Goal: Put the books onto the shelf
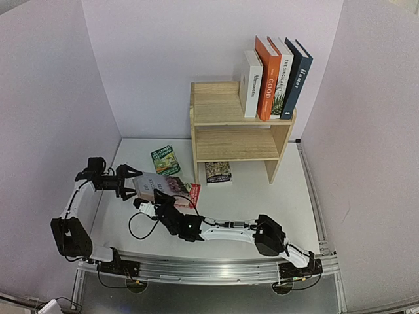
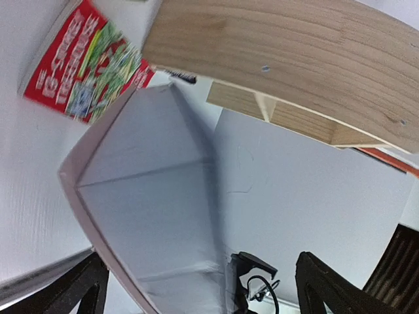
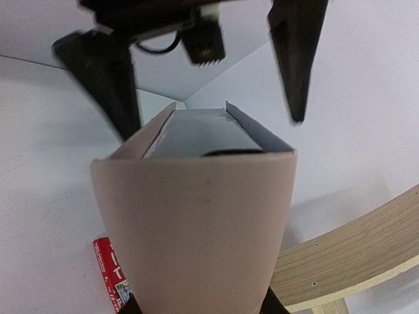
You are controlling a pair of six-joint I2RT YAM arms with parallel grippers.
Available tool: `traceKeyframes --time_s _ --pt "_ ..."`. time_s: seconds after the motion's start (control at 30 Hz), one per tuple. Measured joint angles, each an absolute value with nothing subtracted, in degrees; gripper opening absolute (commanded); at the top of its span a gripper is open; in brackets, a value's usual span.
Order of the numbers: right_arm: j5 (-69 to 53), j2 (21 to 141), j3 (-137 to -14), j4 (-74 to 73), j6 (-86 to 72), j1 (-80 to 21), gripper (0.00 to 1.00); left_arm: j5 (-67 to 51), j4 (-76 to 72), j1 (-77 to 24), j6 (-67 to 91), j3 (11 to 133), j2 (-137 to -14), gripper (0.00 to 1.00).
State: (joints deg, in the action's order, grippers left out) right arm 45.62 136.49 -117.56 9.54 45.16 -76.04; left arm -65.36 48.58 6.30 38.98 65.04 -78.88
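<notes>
Top external view: right claw (image 1: 159, 198) clamped on the pale pink book (image 1: 152, 184) at the near left of the tabletop (image 1: 262, 196), left claw (image 1: 131, 184) spread wide just beside it. On the shelf (image 1: 222, 108), top tier, far right, four books (image 1: 270, 78) stand upright.

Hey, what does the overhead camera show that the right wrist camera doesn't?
Only overhead: four books standing on the shelf's top tier, a green paperback and a dark paperback on the table. Only right wrist: the pink book end-on, pages between its covers. Both: the pink book, the red paperback, part of the shelf, the left arm's open fingers.
</notes>
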Motion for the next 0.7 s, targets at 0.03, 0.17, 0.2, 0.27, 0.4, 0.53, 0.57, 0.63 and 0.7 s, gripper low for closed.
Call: traceKeyframes --time_s 0.03,0.17,0.2,0.27,0.4,0.53,0.57,0.63,0.7 --pt "45.57 135.67 -117.1 8.49 43.49 -75.73 0.32 -64.34 51.49 7.16 35.58 70.41 -80.09 1.0" --pt "43.29 131.22 -117.08 2.55 36.21 -74.14 0.32 -55.78 58.06 10.25 20.9 95.71 -85.0 1.0" --pt "42.13 129.62 -117.55 0.02 33.86 -73.61 0.32 -52.82 58.06 10.63 17.71 100.24 -85.1 1.0" --pt "39.29 126.52 -119.28 -3.88 29.29 -72.42 0.32 -47.73 57.69 10.83 12.53 104.97 -83.25 1.0" --pt "30.22 119.53 -124.49 -9.69 18.17 -68.72 0.32 -41.32 58.61 10.68 5.74 107.74 -79.56 1.0" --pt "22.0 114.21 -133.36 -11.86 9.59 -63.45 0.32 -38.87 58.59 10.59 2.13 107.2 -79.37 1.0" --pt "21.08 113.66 -136.09 -11.93 8.88 -62.28 0.32 -38.81 58.57 10.59 1.75 106.24 -79.39 1.0" --pt "20.36 113.43 -143.57 -11.51 8.69 -60.09 0.33 -38.79 58.65 10.59 1.28 104.0 -79.42 1.0" --pt "20.38 113.26 -148.57 -10.04 9.88 -59.1 0.34 -38.77 58.72 10.59 1.05 101.98 -79.51 1.0"
